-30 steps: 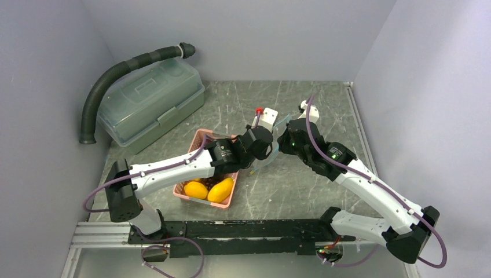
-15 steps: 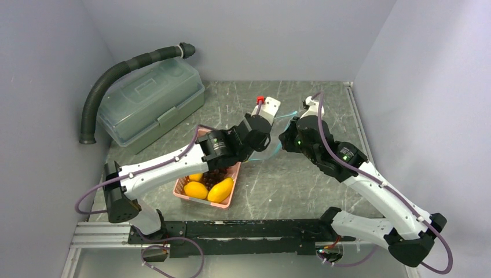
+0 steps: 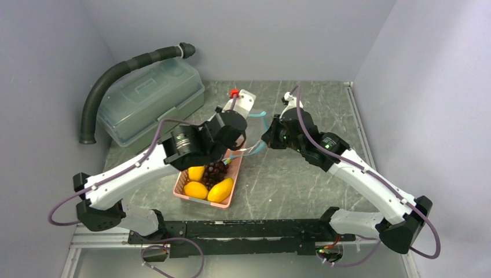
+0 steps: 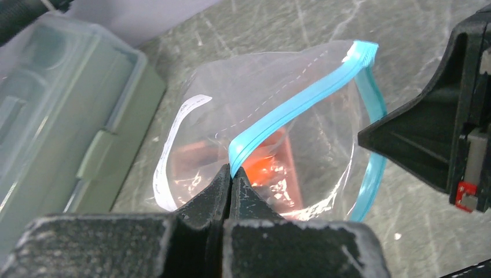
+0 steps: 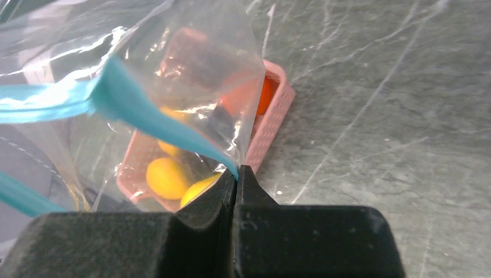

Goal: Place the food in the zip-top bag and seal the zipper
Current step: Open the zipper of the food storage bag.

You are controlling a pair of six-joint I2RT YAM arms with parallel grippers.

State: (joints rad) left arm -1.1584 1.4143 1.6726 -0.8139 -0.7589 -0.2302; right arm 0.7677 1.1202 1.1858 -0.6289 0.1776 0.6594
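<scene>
The bag (image 4: 263, 124) is being held up in the air, by the far end of the basket (image 3: 204, 201). One side of its zipper (image 4: 289, 110) is being pinched by the left jaws, clenched tight. The other side is being pinched by the right jaws, clenched too. The fruits (image 3: 220, 190) are being kept in the basket, toward the near edge of the surface (image 3: 284, 185).

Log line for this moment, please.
left fingers: shut on zipper | right fingers: shut on zipper | zip-top bag: mouth open | food: in basket
</scene>
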